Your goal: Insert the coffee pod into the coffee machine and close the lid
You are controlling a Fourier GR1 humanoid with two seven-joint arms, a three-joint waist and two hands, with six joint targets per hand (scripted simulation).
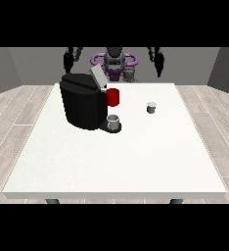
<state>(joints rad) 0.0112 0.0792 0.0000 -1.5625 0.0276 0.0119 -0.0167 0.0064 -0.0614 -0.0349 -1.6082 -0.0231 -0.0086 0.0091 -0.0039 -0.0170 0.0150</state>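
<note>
The hand at the view's right point(158, 62) hangs raised behind the far table edge, well apart from the coffee machine point(82, 102) and holding nothing; whether its fingers are straight or curled I cannot tell. The hand at the view's left point(68, 60) hangs likewise, above and behind the machine, also empty, its fingers just as unreadable. The coffee pod point(151, 107), a small grey cup with a pale top, stands upright on the white table point(116, 162) to the right of the machine, apart from it and likely in easy reach of the hand at the view's right. The machine's lid point(98, 77) is tilted up, presumably ready for loading; a red holder point(113, 97) juts from its front, above a grey cup point(113, 121) on its base
</note>
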